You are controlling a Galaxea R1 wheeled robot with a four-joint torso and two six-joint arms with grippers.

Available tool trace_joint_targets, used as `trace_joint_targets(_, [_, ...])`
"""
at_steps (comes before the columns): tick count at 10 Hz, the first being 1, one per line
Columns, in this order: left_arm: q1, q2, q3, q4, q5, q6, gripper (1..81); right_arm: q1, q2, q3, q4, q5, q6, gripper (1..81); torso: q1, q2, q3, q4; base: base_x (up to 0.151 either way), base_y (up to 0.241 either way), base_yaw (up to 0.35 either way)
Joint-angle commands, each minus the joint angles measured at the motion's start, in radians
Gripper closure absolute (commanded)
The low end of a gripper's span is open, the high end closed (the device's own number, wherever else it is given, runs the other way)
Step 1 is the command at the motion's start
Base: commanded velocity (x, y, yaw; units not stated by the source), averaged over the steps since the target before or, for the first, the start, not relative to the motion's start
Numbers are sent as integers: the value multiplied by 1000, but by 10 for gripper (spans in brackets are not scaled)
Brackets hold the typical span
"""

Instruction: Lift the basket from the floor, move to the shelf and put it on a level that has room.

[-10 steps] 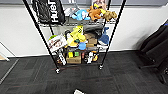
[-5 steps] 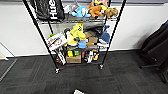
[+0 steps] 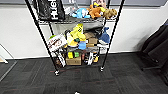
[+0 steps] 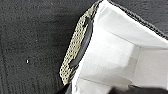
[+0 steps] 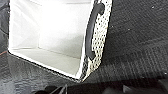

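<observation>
The shelf [image 3: 113, 32], a black wire rack on casters, stands ahead against a white wall, on the dark carpet floor [image 3: 125, 80]. Its top runs past the picture's upper edge, and the levels in view are crowded with toys and boxes. The basket [image 4: 117, 50] shows close in the left wrist view, with white lining, checkered weave and a dark loop handle [image 4: 82, 42]. Carpet [image 4: 30, 37] lies beside it. The right wrist view looks into the same basket [image 5: 57, 37] from its other end, where the handle [image 5: 91, 32] is dark. Dark parts of each gripper sit at the basket's near edge.
A black bag with white letters [image 3: 51, 10] and plush toys [image 3: 95, 11] fill the upper tier in view. Cartons [image 3: 73, 60] sit on the lowest tier. A dark chair-like shape [image 3: 157, 47] stands at the right and a slanted light frame [image 3: 6, 65] at the left.
The rack shows slightly larger and lower in the head view, so the camera has drawn a little nearer to it.
</observation>
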Motion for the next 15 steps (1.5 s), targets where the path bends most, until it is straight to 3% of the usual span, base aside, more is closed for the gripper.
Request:
trace_joint_targets(1, [-107,-10,4,-15,60,-3,10,96,6,-25,27,-62,5,10,63,-98,0,0,0,0,0])
trace_joint_targets(2, [-107,-8,4,-15,60,-3,10,102,14,-36,36,-64,5,10,85,-134,0,0,0,0,0])
trace_joint_targets(3, [-112,-10,4,-17,60,-3,10,105,16,-40,42,-59,5,10,42,-67,0,0,0,0,0])
trace_joint_targets(4, [-113,-8,4,-17,59,-3,10,109,16,-40,48,-55,5,10,56,-91,-94,0,0,0,0])
trace_joint_targets(6, [-122,-2,7,-15,57,-2,10,120,17,-36,66,-50,5,10,63,-106,-112,0,0,0,0])
trace_joint_targets(7, [-127,4,4,-14,54,-2,10,128,26,-40,68,-50,7,10,65,-108,-48,0,0,0,0])
trace_joint_targets(8, [-130,9,2,-9,50,-2,10,132,29,-40,70,-49,7,10,66,-108,-74,0,0,0,0])
trace_joint_targets(11, [-152,39,-49,-7,45,-2,10,152,35,-42,68,-47,21,10,68,-109,-88,0,0,0,0])
trace_joint_targets(12, [-156,50,-67,-6,43,-2,10,158,40,-47,68,-47,22,10,132,-209,-88,0,0,0,0])
trace_joint_targets(15, [-168,64,-119,0,45,0,10,177,49,-57,68,-45,34,10,163,-258,-89,0,0,0,0])
